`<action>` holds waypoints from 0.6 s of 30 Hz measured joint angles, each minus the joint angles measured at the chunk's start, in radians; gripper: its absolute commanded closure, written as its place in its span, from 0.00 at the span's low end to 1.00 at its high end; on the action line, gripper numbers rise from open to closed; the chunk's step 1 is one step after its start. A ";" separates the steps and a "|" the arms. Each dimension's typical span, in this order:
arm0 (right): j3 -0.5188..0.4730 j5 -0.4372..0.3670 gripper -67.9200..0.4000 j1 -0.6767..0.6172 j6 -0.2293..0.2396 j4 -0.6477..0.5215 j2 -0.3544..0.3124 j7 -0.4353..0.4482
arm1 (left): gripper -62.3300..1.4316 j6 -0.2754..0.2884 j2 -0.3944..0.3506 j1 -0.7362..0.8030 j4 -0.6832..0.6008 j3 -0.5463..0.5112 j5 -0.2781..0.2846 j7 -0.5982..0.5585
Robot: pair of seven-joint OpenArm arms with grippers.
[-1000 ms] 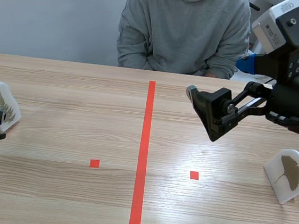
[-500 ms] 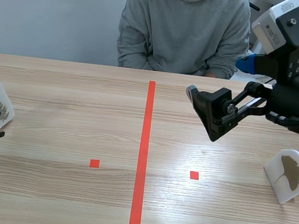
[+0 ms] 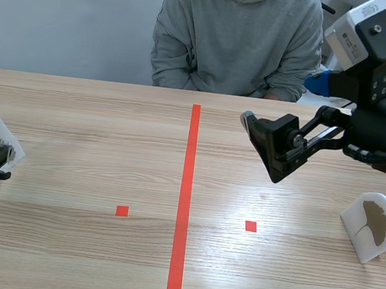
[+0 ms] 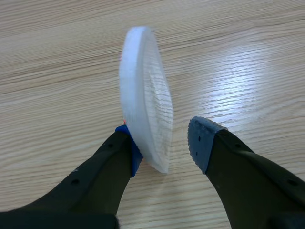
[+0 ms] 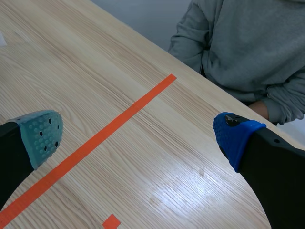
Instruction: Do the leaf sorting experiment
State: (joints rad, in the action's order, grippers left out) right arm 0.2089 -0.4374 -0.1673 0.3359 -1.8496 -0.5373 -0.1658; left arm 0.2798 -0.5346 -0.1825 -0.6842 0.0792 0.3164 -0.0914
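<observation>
Blk arms (image 3: 381,130), white camera box (image 3: 367,32) w/ screws on R wrist, R end effector (image 5: 138,136) pads (image 5: 236,136) blue & grey-green

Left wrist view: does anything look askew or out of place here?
Yes. The white translucent disc-shaped leaf plaque leans tilted, on edge, between the left tool's fingers. It rests against one finger's blue pad, while the other pad stands apart from it, so it looks propped rather than gripped.
</observation>
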 measured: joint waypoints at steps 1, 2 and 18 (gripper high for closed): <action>0.000 0.000 0.02 0.000 0.000 0.000 0.000 0.000 | 0.29 0.000 0.000 0.000 0.000 0.000 0.000 0.000; 0.000 0.000 0.02 0.000 0.000 0.000 0.000 0.000 | 0.20 0.000 0.000 0.000 0.000 0.000 -0.002 0.000; -0.038 0.000 0.02 0.000 0.050 0.000 -0.003 -0.043 | 0.10 0.039 -0.025 0.079 -0.149 0.000 0.018 0.063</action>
State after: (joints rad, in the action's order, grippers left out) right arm 0.1711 -0.4374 -0.1673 0.3855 -1.8492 -0.5404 -0.2092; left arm 0.3183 -0.5598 -0.1032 -0.8330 0.0792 0.3344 -0.0288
